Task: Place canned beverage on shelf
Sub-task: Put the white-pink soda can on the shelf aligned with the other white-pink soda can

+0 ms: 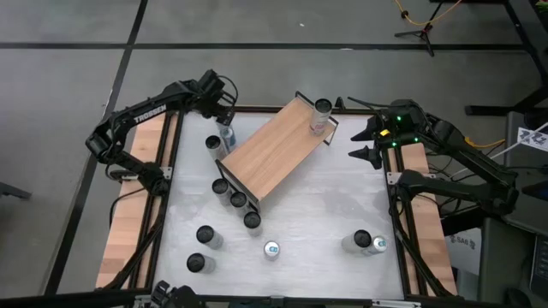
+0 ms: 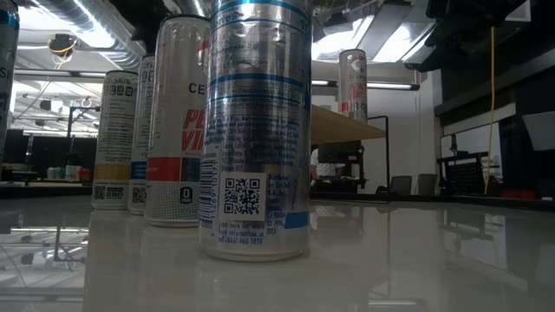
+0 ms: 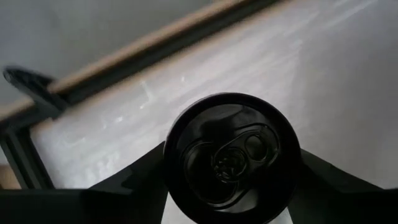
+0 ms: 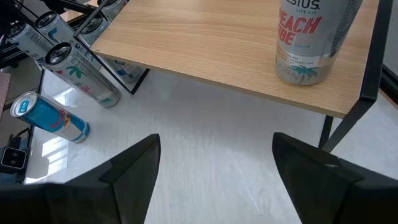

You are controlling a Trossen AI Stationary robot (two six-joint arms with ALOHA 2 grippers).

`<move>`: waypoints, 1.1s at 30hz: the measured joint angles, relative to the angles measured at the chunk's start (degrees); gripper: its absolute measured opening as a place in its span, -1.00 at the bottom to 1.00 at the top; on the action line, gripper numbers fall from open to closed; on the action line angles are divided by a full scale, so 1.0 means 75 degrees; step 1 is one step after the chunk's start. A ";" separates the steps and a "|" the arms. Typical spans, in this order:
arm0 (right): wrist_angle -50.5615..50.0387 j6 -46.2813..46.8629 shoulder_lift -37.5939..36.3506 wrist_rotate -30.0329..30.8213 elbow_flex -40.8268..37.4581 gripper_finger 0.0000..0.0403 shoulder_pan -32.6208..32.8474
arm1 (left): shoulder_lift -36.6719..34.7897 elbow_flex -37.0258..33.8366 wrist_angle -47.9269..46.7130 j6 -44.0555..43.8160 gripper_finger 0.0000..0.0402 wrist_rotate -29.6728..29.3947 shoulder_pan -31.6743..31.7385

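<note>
My left gripper (image 3: 230, 186) straddles black-lidded upright aluminium can (image 3: 231, 157), fingers closed, carrying it toward long light-brown wooden shelf (image 1: 278, 152). Right gripper (image 4: 214, 165) waits, half-spread, empty.

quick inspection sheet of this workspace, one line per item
surface: white tabletop, glossy.
job's things: shelf set at an angle; one can standing on its far end.
clutter: loose cans across the table, all standing upright.
grippers: left pincer around a black-topped can; right pincer open, empty, facing the shelf.
cables: orange cord on the floor.
surroundings: tripod foot beyond the table.
</note>
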 joint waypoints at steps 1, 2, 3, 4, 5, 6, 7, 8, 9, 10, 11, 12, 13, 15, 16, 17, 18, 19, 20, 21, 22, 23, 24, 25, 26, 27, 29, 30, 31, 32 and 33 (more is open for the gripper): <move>0.0000 0.0003 0.0000 0.0001 0.0000 0.51 0.0001 | 0.0000 0.0119 -0.0001 0.0000 0.19 -0.0001 0.0000; 0.0000 0.0000 0.0000 0.0001 0.0000 0.51 0.0000 | 0.0000 0.0249 -0.0028 0.0003 0.19 -0.0001 0.0000; 0.0000 0.0000 0.0000 0.0001 0.0000 0.51 0.0003 | 0.0000 0.0402 -0.0049 0.0009 0.19 0.0002 0.0000; 0.0001 0.0001 0.0000 0.0001 0.0000 0.51 0.0000 | 0.0000 0.0562 -0.0050 0.0037 0.19 0.0002 -0.0001; 0.0000 0.0000 0.0000 0.0001 0.0000 0.51 0.0000 | 0.0000 0.0734 -0.0036 0.0050 0.19 0.0002 -0.0003; 0.0000 0.0003 0.0000 -0.0001 0.0000 0.51 0.0000 | 0.0000 0.0911 -0.0034 0.0052 0.19 0.0002 -0.0003; 0.0001 0.0002 0.0000 0.0000 0.0000 0.51 0.0001 | 0.0000 0.1085 -0.0048 0.0055 0.19 0.0002 -0.0003; 0.0000 0.0003 0.0000 0.0001 0.0000 0.51 0.0000 | 0.0000 0.1274 -0.0077 0.0058 0.19 0.0002 -0.0003; 0.0000 0.0000 0.0000 0.0001 0.0000 0.51 0.0000 | 0.0000 0.1470 -0.0112 0.0058 0.19 0.0008 -0.0009; 0.0000 0.0002 0.0000 -0.0001 0.0000 0.51 0.0001 | 0.0000 0.1660 -0.0144 0.0058 0.19 0.0038 -0.0027; 0.0001 0.0003 0.0000 0.0001 0.0000 0.51 0.0000 | 0.0000 0.1864 -0.0176 0.0058 0.19 0.0053 -0.0059; 0.0000 0.0001 0.0000 0.0000 0.0000 0.51 0.0000 | -0.0002 0.2067 -0.0213 0.0061 0.19 0.0054 -0.0103; 0.0001 0.0002 0.0000 0.0000 0.0000 0.51 0.0001 | -0.0006 0.2273 -0.0258 0.0072 0.19 0.0057 -0.0161; 0.0000 0.0003 0.0000 -0.0002 0.0000 0.51 0.0000 | -0.0006 0.2684 -0.0358 0.0258 0.19 0.0149 -0.0316; 0.0001 0.0000 0.0000 0.0001 0.0000 0.51 0.0000 | -0.0006 0.2886 -0.0382 0.0408 0.19 0.0244 -0.0400; 0.0002 0.0003 0.0000 0.0001 0.0000 0.51 0.0000 | -0.0006 0.3073 -0.0400 0.0530 0.19 0.0353 -0.0510; 0.0000 0.0003 0.0000 -0.0001 0.0000 0.51 0.0000 | -0.0007 0.3258 -0.0408 0.0672 0.19 0.0467 -0.0625; 0.0001 0.0001 0.0000 0.0001 0.0000 0.51 0.0000 | -0.0010 0.3418 -0.0404 0.0829 0.19 0.0592 -0.0752; 0.0003 0.0003 0.0000 0.0001 0.0000 0.51 0.0000 | -0.0015 0.3564 -0.0408 0.0988 0.19 0.0731 -0.0882; 0.0003 0.0003 0.0000 0.0001 0.0000 0.51 0.0000 | -0.0015 0.3699 -0.0410 0.1166 0.19 0.0885 -0.1014; 0.0003 0.0002 0.0000 0.0001 0.0000 0.51 0.0003 | -0.0015 0.3819 -0.0412 0.1363 0.19 0.1076 -0.1142; 0.0003 0.0003 0.0000 0.0001 0.0000 0.51 0.0003 | -0.0015 0.3914 -0.0410 0.1566 0.19 0.1307 -0.1279; 0.0003 0.0000 0.0000 -0.0002 0.0000 0.51 0.0000 | -0.0015 0.3991 -0.0410 0.1786 0.19 0.1581 -0.1400; 0.0003 0.0002 0.0000 0.0001 0.0000 0.51 0.0000 | -0.0017 0.4040 -0.0409 0.2023 0.19 0.1902 -0.1512; 0.0003 0.0002 0.0000 0.0001 0.0000 0.51 0.0000 | -0.0017 0.4085 -0.0422 0.2292 0.19 0.2274 -0.1630; 0.0003 0.0003 0.0000 0.0000 0.0000 0.51 0.0000 | -0.0017 0.4104 -0.0425 0.2560 0.19 0.2667 -0.1740; 0.0003 0.0003 0.0000 0.0001 0.0000 0.51 0.0000 | -0.0017 0.4111 -0.0452 0.3043 0.19 0.3396 -0.1967; 0.0003 0.0003 0.0000 -0.0001 0.0000 0.51 0.0001 | -0.0017 0.4111 -0.0502 0.3259 0.19 0.3659 -0.2077; 0.0003 0.0003 0.0000 -0.0001 0.0000 0.51 0.0000 | -0.0017 0.4111 -0.0580 0.3448 0.19 0.3836 -0.2190; 0.0003 0.0003 0.0000 0.0001 0.0000 0.51 0.0000 | -0.0017 0.4111 -0.0675 0.3608 0.19 0.3910 -0.2310; 0.0003 0.0003 0.0000 0.0001 0.0000 0.51 0.0001 | -0.0017 0.4111 -0.0777 0.3707 0.19 0.3899 -0.2424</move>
